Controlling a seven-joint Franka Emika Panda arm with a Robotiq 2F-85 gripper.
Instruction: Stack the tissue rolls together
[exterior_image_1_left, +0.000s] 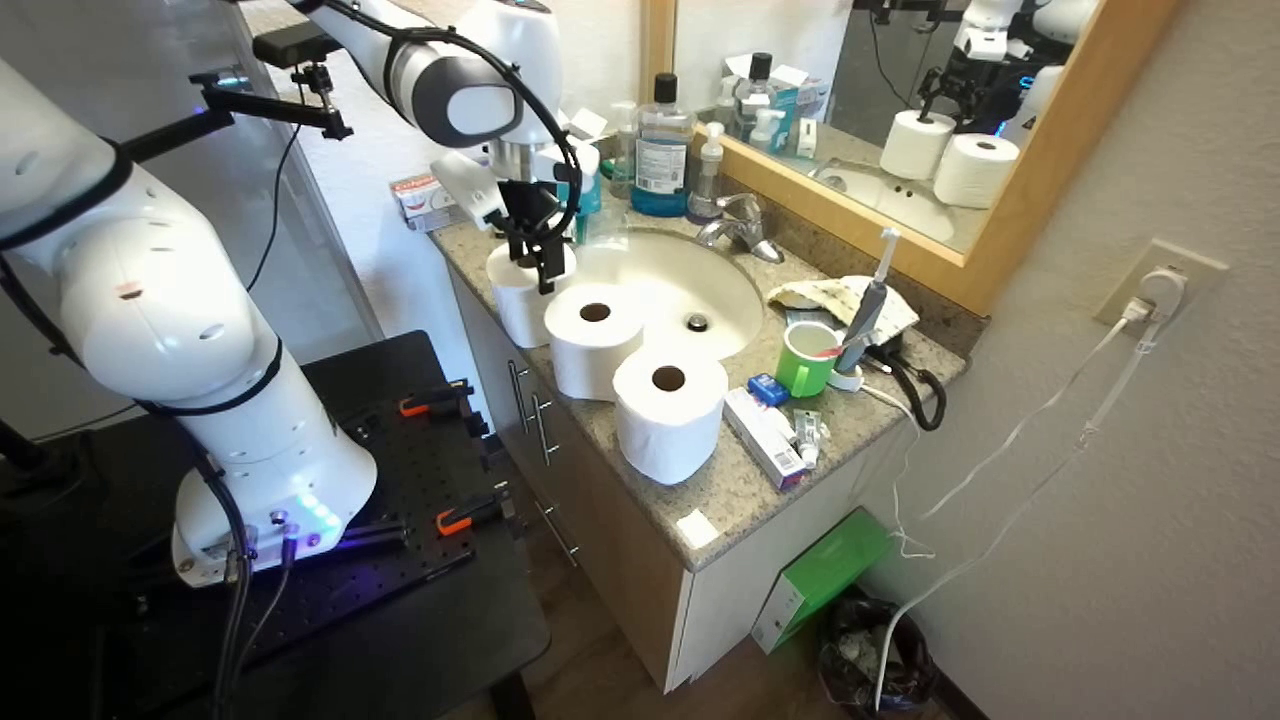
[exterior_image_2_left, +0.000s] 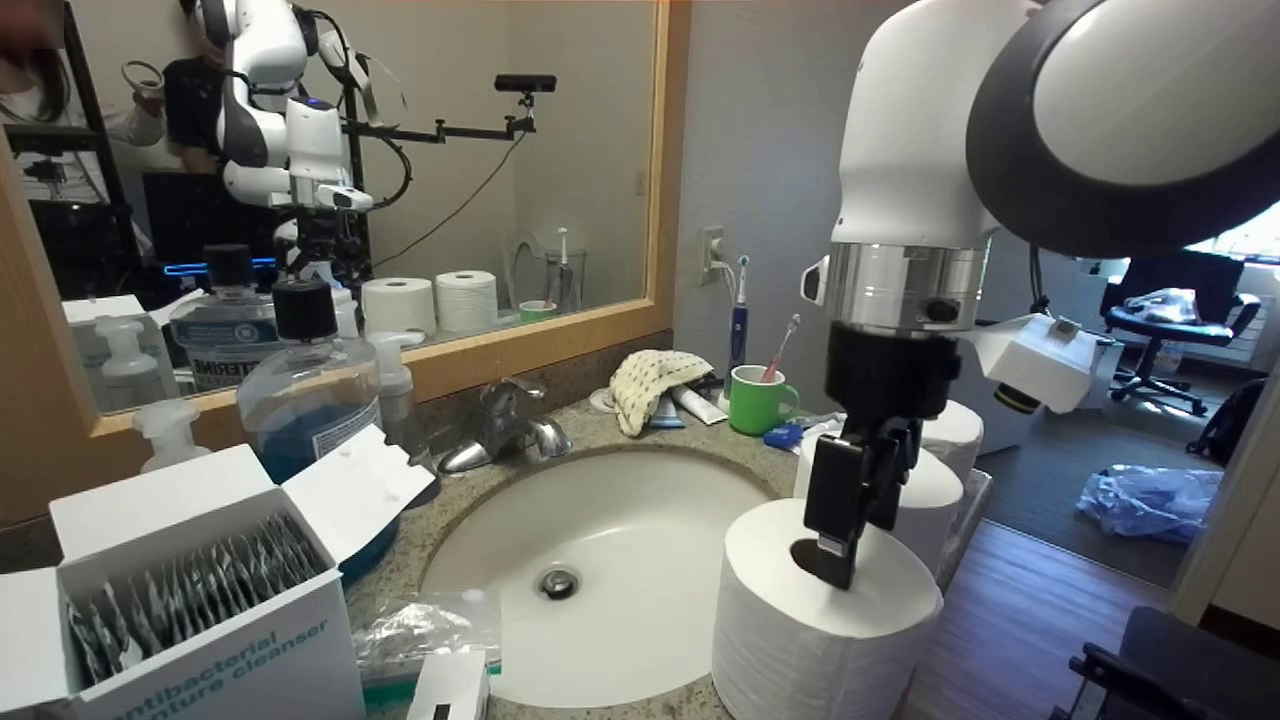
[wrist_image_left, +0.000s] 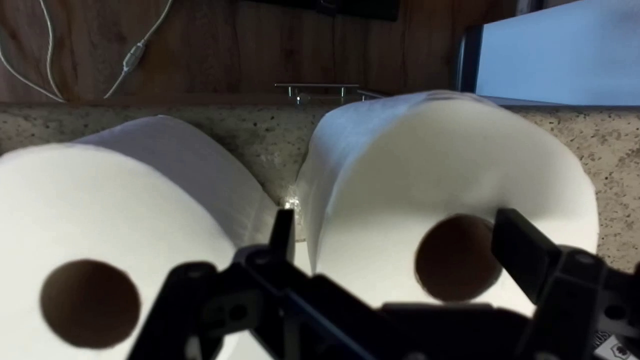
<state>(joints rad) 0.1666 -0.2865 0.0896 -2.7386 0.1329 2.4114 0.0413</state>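
Observation:
Three white tissue rolls stand upright in a row along the counter's front edge: an end roll (exterior_image_1_left: 515, 308) nearest the arm's hand, a middle roll (exterior_image_1_left: 590, 355) and another end roll (exterior_image_1_left: 665, 435). None sits on another. My gripper (wrist_image_left: 397, 215) points down over the first end roll (exterior_image_2_left: 815, 650), open, holding nothing. In the wrist view one finger (wrist_image_left: 522, 255) overlaps the right rim of that roll's core hole; the other finger (wrist_image_left: 284, 230) is over the gap beside the middle roll (wrist_image_left: 115, 200). Whether either fingertip touches the paper, I cannot tell.
The sink (exterior_image_2_left: 620, 510) lies beside the rolls, with a faucet (exterior_image_2_left: 505, 430) behind it. A blue mouthwash bottle (exterior_image_1_left: 660, 160) and an opened white box (exterior_image_2_left: 220, 650) stand at one end. A green mug (exterior_image_1_left: 805, 360) and a toothpaste box (exterior_image_1_left: 765, 437) occupy the opposite end.

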